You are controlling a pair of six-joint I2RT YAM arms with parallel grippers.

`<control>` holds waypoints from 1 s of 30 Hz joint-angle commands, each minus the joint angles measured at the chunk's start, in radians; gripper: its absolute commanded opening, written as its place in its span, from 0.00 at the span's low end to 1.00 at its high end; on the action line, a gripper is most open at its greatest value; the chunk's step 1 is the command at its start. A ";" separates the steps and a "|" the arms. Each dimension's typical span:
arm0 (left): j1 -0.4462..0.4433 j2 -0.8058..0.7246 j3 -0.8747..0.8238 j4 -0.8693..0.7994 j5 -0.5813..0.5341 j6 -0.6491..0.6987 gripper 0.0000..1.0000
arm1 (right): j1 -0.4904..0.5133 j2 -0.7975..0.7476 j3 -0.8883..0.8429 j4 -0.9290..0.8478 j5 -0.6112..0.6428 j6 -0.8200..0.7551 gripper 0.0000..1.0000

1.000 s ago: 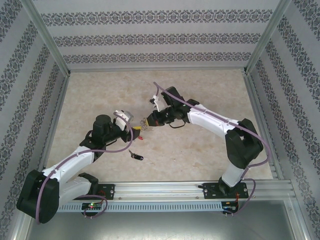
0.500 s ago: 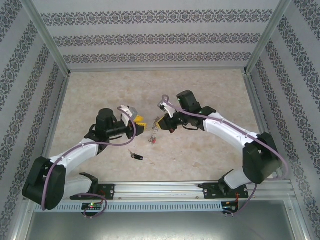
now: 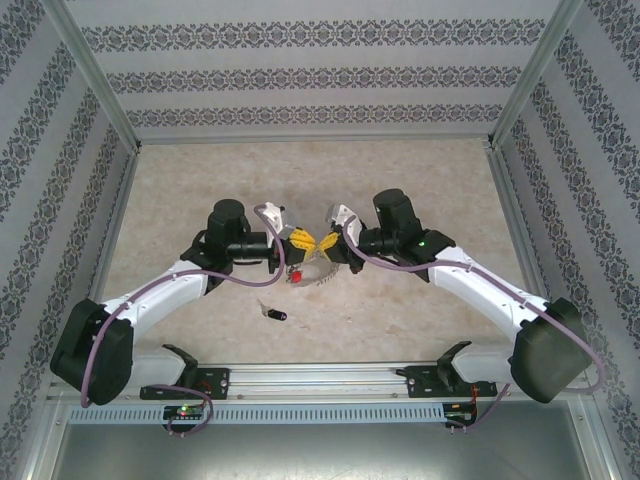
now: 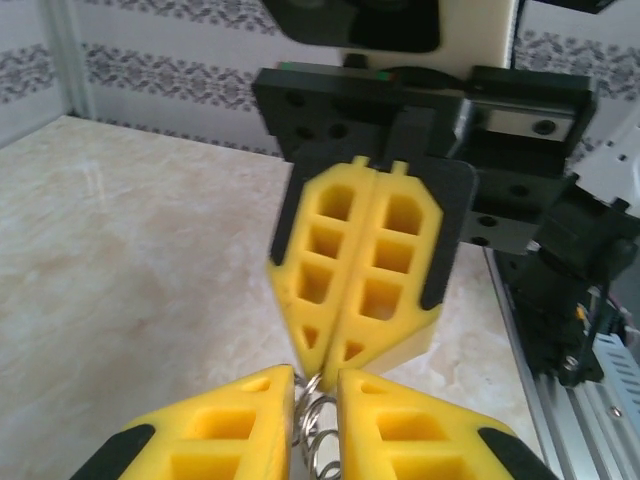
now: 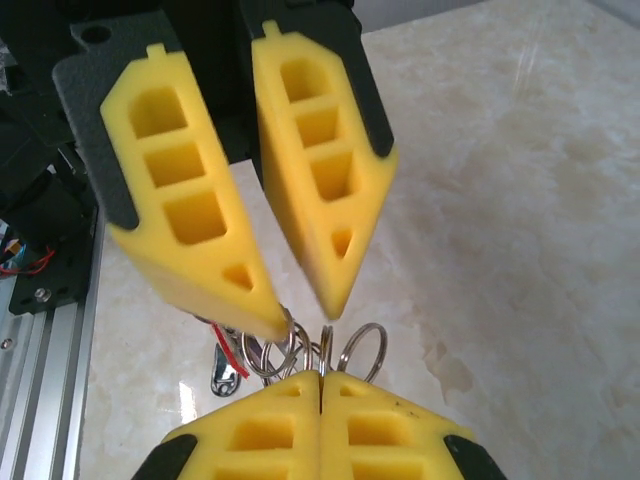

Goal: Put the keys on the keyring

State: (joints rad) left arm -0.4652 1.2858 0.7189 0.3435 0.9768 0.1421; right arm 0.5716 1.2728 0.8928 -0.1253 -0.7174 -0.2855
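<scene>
The keyring (image 5: 365, 345), a bunch of thin silvery rings with a small red tag (image 5: 228, 350), hangs above the table between both grippers. My right gripper (image 5: 320, 378) is shut on the rings, which stick out of its seam. My left gripper (image 4: 317, 375) faces it tip to tip and is nearly shut, with a stack of rings (image 4: 318, 430) in the gap between its fingers. From above, the left gripper (image 3: 300, 243) and right gripper (image 3: 327, 245) meet over the table's middle, with the keyring (image 3: 312, 270) dangling below them. A key (image 3: 273, 312) with a black head lies on the table, nearer the arm bases.
An aluminium rail (image 3: 320, 378) carries the arm bases along the near edge. Patterned walls and metal frame posts (image 3: 92, 75) enclose the marble-look table (image 3: 200, 180). The left arm's purple cable (image 3: 235, 285) loops near the key.
Half a second ago the grippers were apart, the keyring hanging from the right one. The left gripper has moved right until its fingers straddle the rings. The key has stayed put.
</scene>
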 commanded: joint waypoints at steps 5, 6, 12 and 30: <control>-0.031 -0.020 0.038 -0.149 0.013 0.129 0.20 | -0.006 -0.054 -0.023 0.088 -0.051 -0.066 0.00; -0.031 -0.022 0.039 -0.159 0.010 0.137 0.20 | -0.006 -0.059 -0.026 0.085 -0.054 -0.080 0.00; -0.030 -0.050 0.030 -0.216 0.021 0.190 0.21 | -0.007 -0.104 -0.064 0.081 -0.103 -0.204 0.00; -0.091 -0.101 0.015 -0.211 -0.045 0.273 0.27 | 0.020 -0.138 -0.065 0.074 -0.123 -0.245 0.00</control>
State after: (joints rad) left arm -0.5278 1.1942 0.7292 0.1413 0.9447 0.3660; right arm 0.5743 1.1542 0.8204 -0.1070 -0.7914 -0.5053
